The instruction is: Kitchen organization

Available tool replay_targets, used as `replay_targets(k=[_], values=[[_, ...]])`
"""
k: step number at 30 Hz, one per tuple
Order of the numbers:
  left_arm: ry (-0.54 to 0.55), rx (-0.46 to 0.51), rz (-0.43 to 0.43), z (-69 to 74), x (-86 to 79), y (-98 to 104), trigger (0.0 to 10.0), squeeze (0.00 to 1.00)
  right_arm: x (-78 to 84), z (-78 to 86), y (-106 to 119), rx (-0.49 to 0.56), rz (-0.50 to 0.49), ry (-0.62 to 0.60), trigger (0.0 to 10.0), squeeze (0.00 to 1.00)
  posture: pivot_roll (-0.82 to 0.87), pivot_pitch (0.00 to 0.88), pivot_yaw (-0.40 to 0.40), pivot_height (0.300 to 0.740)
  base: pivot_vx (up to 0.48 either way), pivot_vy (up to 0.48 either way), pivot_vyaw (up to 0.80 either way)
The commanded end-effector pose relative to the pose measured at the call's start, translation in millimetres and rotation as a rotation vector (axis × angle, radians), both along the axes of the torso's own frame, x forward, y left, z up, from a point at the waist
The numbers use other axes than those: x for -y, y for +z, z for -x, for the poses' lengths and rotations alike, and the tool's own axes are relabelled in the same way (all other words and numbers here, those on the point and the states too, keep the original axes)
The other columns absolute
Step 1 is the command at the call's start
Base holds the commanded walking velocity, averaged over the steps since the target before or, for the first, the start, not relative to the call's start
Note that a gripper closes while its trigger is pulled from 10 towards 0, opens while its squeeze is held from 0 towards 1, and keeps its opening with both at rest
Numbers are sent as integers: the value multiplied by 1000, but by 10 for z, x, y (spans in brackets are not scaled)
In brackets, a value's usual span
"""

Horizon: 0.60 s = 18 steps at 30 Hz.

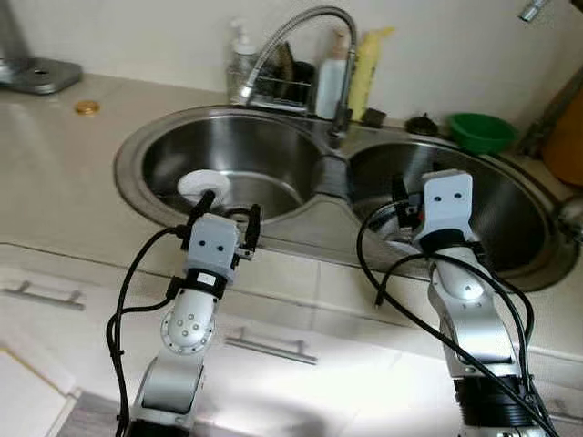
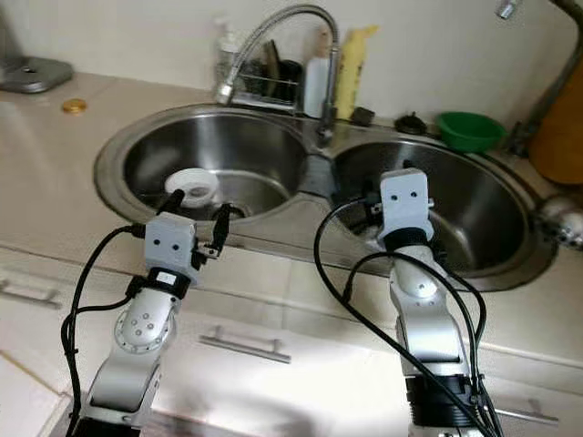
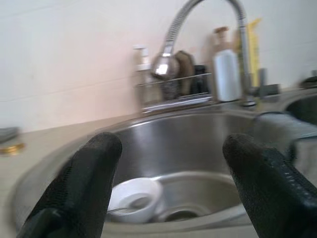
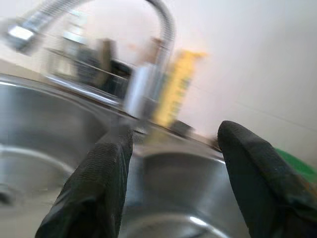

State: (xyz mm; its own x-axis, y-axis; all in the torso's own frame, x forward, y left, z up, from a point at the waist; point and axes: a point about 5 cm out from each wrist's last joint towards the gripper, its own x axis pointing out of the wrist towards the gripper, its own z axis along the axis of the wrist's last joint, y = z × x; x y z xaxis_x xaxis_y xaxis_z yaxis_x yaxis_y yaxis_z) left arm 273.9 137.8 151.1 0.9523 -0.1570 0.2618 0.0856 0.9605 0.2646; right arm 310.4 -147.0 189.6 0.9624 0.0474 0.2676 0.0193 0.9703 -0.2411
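A white bowl [image 1: 202, 185] lies in the bottom of the left sink basin [image 1: 138, 162], also seen in the left wrist view as the white bowl [image 3: 133, 198] near the drain. My left gripper [image 1: 230, 211] hovers open over the front rim of that basin, just in front of the bowl, with nothing between its fingers [image 3: 94, 168]. My right gripper [image 4: 173, 139] stands open and empty above the right basin [image 1: 515, 214], facing the faucet [image 1: 305, 23]; in the left eye view its white wrist housing [image 1: 446, 205] covers most of the fingers.
Behind the sink a wire rack [image 1: 282, 89] holds brushes and soap bottles, next to a yellow bottle [image 1: 366, 64]. A green bowl [image 1: 480, 131] sits at the back right. A gold disc [image 1: 87, 107] lies on the left counter. Drawer handles [image 1: 271, 346] are below.
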Motion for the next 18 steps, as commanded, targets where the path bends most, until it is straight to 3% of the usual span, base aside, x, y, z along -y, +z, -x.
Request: replay_targets(k=[1, 18], values=[[-16, 18, 3, -10, 33, 42, 10000, 0, 55, 11, 35, 10, 12, -31, 10000, 0, 102, 0, -83, 740, 0, 442, 0], [-21, 14, 2, 3, 43, 30, 10000, 0, 106, 38, 37, 7, 9, -75, 10000, 0, 94, 0, -82, 740, 0, 474, 0]])
